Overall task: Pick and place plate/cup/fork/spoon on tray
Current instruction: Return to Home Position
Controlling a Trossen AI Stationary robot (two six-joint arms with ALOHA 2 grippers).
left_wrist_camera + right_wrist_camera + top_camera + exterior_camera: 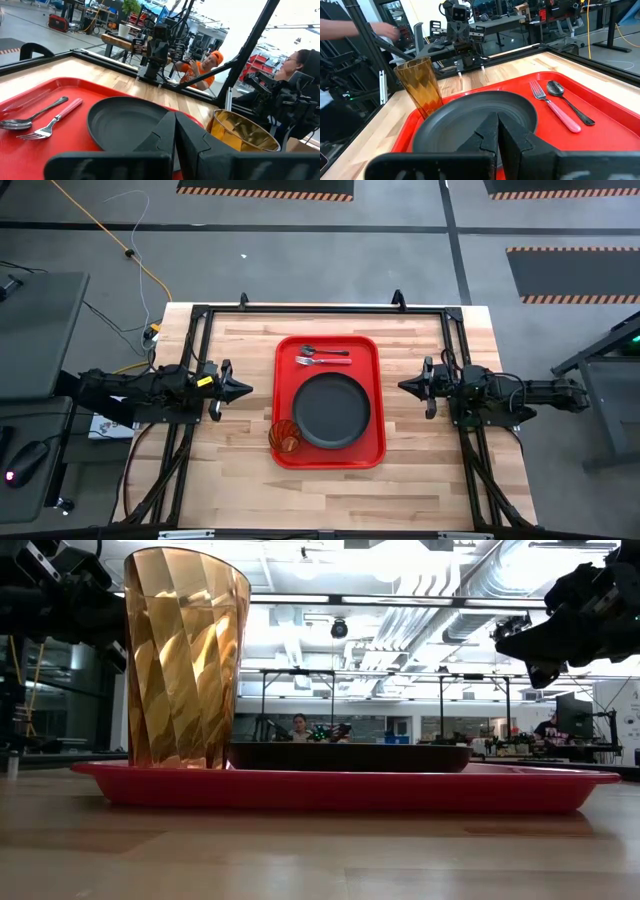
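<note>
Nearest: small translucent amber plastic tumbler [286, 437], upright on near-left corner of large red rectangular plastic tray [379, 395]. Likely light, tippy; grip mid-wall.

Centre: round matte black plate [331, 410]. Stiff; pinch rim.

Farthest: pink-handled fork [322, 361] beside slim dark metal spoon [322, 351]. Probably slippery; take handles.

Flanking the tray, apart from it: left gripper [243, 389], right gripper [405, 387], both clenched, empty.

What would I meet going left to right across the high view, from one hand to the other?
left hand → amber cup → black plate → right hand
</note>
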